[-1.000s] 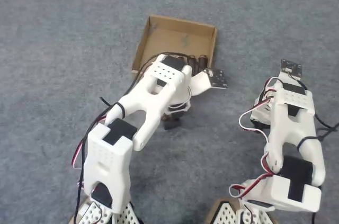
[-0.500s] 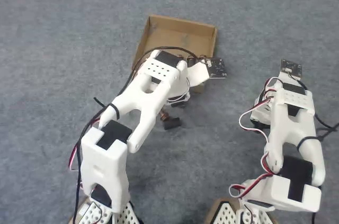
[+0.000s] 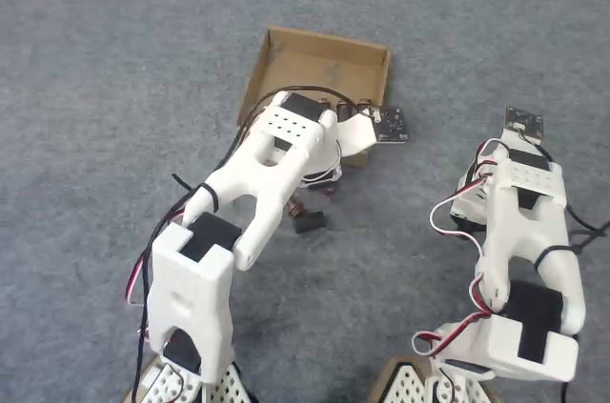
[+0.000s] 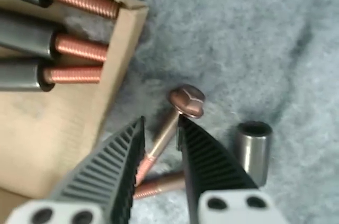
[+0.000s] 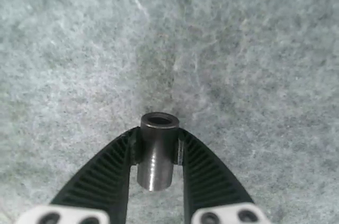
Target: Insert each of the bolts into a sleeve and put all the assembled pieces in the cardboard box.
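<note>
The box sits far centre on the grey desk. Three sleeved bolts lie side by side inside it, copper threads poking out. Just outside its near right corner, the left end effector holds its open jaws astride a bolt's shank, over a second bolt and near a loose sleeve. The right end effector clamps another sleeve.

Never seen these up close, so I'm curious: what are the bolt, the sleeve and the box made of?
The bolt looks like copper-coloured metal, perhaps plated steel: reddish sheen, hex head. The sleeve looks like dark grey metal, probably steel: smooth, with a dull gleam. The box is plain brown cardboard: matte, folded walls.
</note>
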